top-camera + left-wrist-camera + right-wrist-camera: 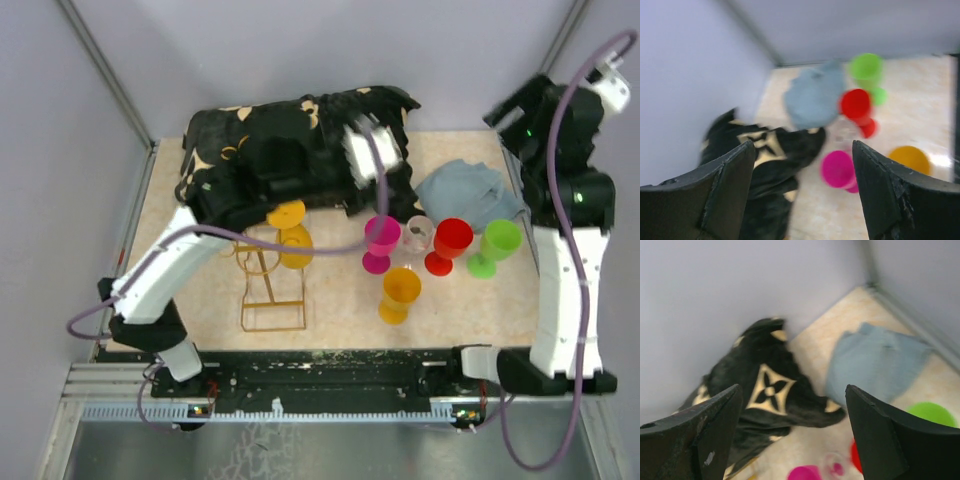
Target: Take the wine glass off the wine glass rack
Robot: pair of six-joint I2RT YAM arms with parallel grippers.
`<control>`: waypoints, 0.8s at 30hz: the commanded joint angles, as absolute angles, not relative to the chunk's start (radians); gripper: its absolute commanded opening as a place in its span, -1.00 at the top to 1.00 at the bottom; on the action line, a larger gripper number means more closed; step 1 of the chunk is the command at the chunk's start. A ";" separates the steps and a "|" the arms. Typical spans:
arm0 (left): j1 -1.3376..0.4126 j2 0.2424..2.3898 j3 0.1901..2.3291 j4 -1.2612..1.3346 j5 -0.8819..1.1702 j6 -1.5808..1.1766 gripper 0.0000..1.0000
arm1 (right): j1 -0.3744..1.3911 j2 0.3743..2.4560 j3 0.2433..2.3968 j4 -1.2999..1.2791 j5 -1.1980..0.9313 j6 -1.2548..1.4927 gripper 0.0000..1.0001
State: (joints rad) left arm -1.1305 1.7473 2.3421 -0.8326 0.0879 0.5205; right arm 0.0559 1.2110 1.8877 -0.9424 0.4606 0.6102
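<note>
Pale grey walls (300, 50) wrap nine through three o'clock. Beige speckled tabletop (450, 310) below, metal rail (90, 385) at six.

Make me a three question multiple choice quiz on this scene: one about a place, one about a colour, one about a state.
1. Where does the blue-grey cloth lie?
A. near left
B. far right, behind the red glass and green glass
C. near right

2. What colour is the wine glass at the wine glass rack?
A. magenta
B. yellow
C. clear

3. How do the jaws of the left gripper stand?
A. apart, empty
B. shut on a glass
C. shut on cloth

Answers: 1 B, the top view shows it beyond those two glasses. 2 B, it shows yellow on the rack's right side. 3 A, the left wrist view shows an empty gap.
</note>
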 commanded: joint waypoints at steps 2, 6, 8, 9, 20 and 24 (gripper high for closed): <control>-0.800 1.618 2.317 -0.640 -0.012 0.338 -0.68 | 0.065 1.503 2.125 -0.867 -0.092 0.661 -0.57; -0.593 1.483 2.182 -0.591 -0.017 0.213 -0.73 | 0.129 1.597 2.144 -0.766 -0.328 0.734 -0.54; -0.509 1.419 2.099 -0.579 -0.028 0.145 -0.75 | 0.171 1.624 2.140 -0.722 -0.468 0.765 -0.54; -0.449 1.393 2.051 -0.581 -0.032 0.106 -0.74 | 0.195 1.634 2.132 -0.703 -0.518 0.779 -0.54; 0.193 1.275 1.676 -0.698 0.542 -0.448 -0.62 | 0.278 1.350 1.533 -0.187 -0.835 1.146 -0.55; 0.320 1.280 1.541 -0.631 0.734 -0.571 -0.56 | 0.346 1.297 1.459 -0.199 -0.832 1.150 -0.51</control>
